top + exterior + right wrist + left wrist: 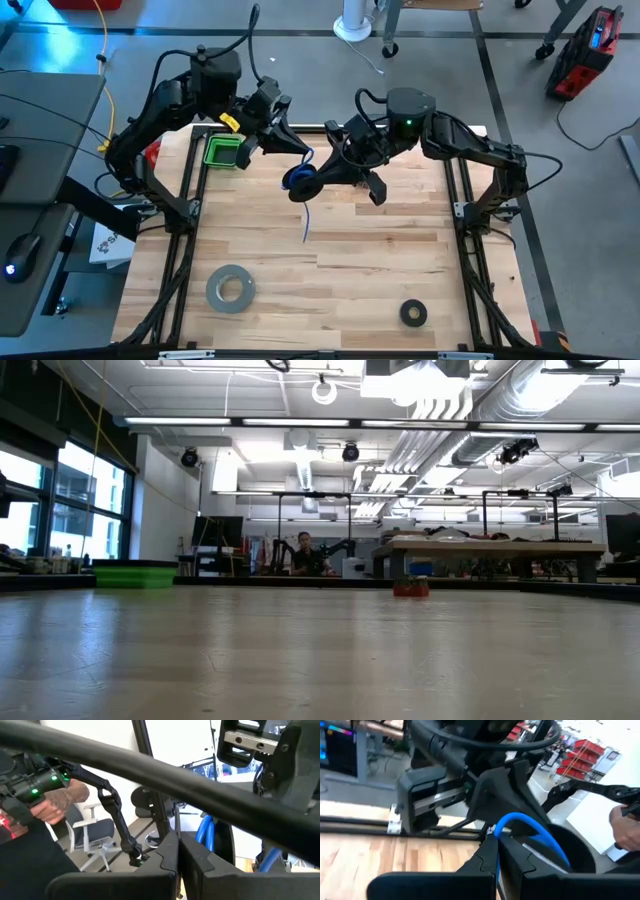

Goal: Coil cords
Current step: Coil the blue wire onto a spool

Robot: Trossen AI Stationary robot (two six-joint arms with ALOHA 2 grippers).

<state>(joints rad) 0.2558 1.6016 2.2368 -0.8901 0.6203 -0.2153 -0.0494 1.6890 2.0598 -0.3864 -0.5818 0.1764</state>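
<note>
On the wooden table (380,250), a grey tape roll (230,288) and black tape ring (413,313) lie nearest. Farther back, both grippers, left (300,152) and right (318,182), meet above mid-table, fingers closed, the right holding the black spool, the left pinching the looped blue cable (298,178), one end dangling.

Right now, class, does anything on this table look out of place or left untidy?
Yes. The blue cable is bunched in a coil held up between the left gripper and right gripper, but one loose tail hangs down from the bundle towards the wooden table, uncoiled. Nothing looks spilled or broken.
</note>
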